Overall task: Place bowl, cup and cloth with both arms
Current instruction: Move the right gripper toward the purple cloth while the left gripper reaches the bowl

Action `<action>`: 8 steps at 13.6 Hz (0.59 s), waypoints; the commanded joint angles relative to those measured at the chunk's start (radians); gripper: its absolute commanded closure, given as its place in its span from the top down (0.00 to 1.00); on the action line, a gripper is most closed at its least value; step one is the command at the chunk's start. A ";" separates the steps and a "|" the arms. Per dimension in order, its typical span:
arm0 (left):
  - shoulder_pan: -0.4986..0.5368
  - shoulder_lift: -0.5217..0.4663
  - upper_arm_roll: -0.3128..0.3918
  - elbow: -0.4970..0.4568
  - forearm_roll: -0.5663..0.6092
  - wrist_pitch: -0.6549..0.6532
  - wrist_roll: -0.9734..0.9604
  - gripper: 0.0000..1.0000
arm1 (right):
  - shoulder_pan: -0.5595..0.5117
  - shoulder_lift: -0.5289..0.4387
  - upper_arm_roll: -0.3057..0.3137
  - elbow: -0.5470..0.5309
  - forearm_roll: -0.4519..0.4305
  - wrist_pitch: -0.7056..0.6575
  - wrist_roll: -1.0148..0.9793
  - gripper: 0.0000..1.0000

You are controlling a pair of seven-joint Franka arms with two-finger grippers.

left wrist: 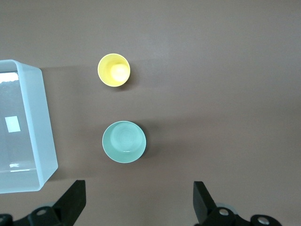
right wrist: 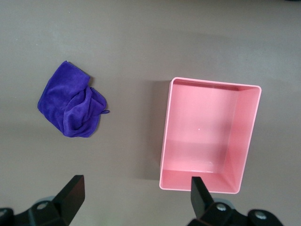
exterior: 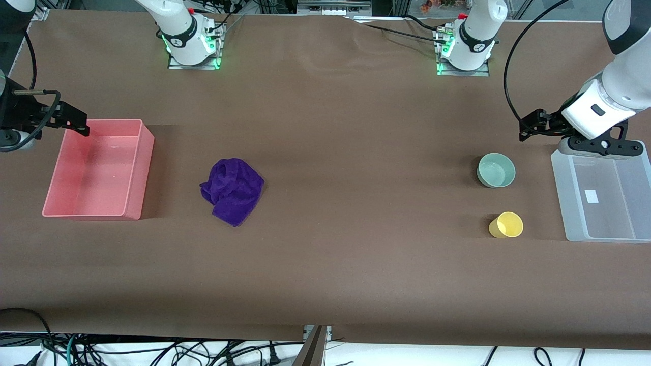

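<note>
The pale mint-green bowl (exterior: pixel 496 170) stands upright toward the left arm's end of the table; it also shows in the left wrist view (left wrist: pixel 124 141). The yellow cup (exterior: pixel 506 225) (left wrist: pixel 114 70) stands nearer to the front camera than the bowl. The purple cloth (exterior: pixel 233 190) (right wrist: pixel 70 106) lies rumpled beside the pink bin. My left gripper (exterior: pixel 531 127) (left wrist: pixel 139 202) is open and empty, up in the air over the table beside the bowl and the clear bin. My right gripper (exterior: pixel 76 122) (right wrist: pixel 136 195) is open and empty, over the pink bin's edge.
A pink bin (exterior: pixel 145 168) (right wrist: pixel 165 141) stands at the right arm's end of the table. A clear bin (exterior: pixel 562 198) (left wrist: pixel 44 127) stands at the left arm's end, beside the bowl and cup. Both bins hold nothing. Brown table lies between the cloth and the bowl.
</note>
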State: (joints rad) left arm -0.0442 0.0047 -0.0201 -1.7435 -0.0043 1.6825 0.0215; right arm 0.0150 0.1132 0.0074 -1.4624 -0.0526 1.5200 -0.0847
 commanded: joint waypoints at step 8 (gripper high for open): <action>0.047 0.037 0.008 0.016 -0.008 -0.098 0.032 1.00 | -0.006 0.020 -0.004 0.024 0.027 0.003 -0.012 1.00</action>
State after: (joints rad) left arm -0.0272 0.0114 -0.0160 -1.7441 -0.0043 1.6338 0.0255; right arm 0.0150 0.1190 0.0028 -1.4624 -0.0454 1.5246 -0.0847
